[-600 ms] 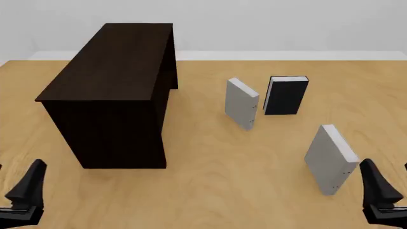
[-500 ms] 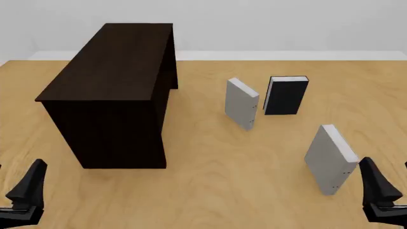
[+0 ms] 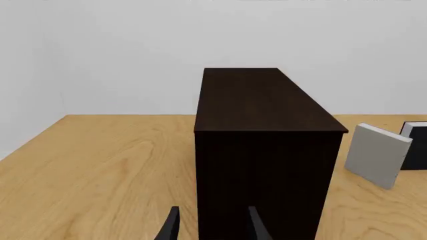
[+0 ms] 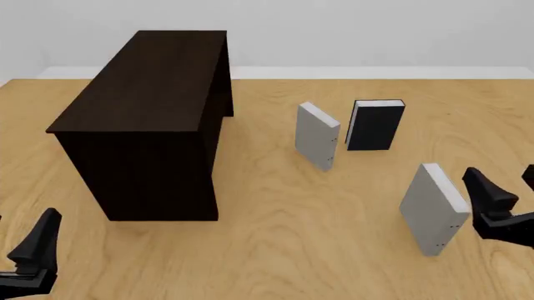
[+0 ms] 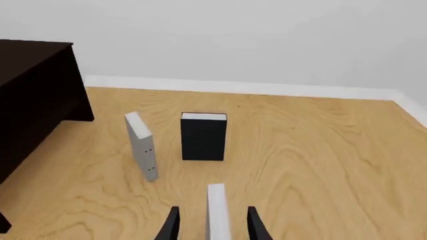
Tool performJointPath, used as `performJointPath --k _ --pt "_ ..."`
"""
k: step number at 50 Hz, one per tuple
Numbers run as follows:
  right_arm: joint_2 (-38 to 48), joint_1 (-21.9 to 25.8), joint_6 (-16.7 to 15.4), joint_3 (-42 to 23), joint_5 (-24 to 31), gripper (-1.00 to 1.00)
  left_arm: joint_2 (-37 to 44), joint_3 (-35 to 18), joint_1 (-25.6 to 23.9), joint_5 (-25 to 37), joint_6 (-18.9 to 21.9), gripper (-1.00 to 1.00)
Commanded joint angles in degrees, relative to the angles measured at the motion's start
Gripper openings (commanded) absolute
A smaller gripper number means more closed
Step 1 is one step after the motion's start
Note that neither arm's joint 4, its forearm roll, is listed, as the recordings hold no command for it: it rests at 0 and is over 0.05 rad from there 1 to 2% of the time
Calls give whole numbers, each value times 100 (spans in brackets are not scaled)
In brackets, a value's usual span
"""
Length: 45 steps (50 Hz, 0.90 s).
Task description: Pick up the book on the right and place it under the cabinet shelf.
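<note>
Book (image 4: 434,209) on the right stands upright on the wooden bench (image 4: 292,250), a light grey hardcover with white page edges, well apart from the cabinet shelf (image 4: 150,119) at the far left. The right hand (image 4: 507,194) hangs just beside it on its right; in the front view only one dark finger shows fully, the other being cut by the frame edge. In the right wrist view the book's white top edge (image 5: 217,210) sits between the two fingertips, which stand wide on either side; whether they touch the covers I cannot tell, though a gap seems to show on each side. A second grey book (image 4: 317,144) stands upright near the middle, and a black book (image 4: 376,124) stands just beside it, farther back. The left hand (image 4: 21,250) sits low at the near left corner, in front of the cabinet shelf; its fingertips are spread apart with nothing between them.
</note>
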Motion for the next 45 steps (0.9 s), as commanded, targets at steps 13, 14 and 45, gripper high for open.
performJointPath --k 13,14,45 --pt "2045 -269 -494 -2281 2228 100 33 -2 0 -21 -10 100" --pt "2159 -218 -453 -2325 2325 100 37 3 0 -27 -10 100" --pt "3398 -409 -731 -4394 4818 100 58 -1 0 -44 -12 100"
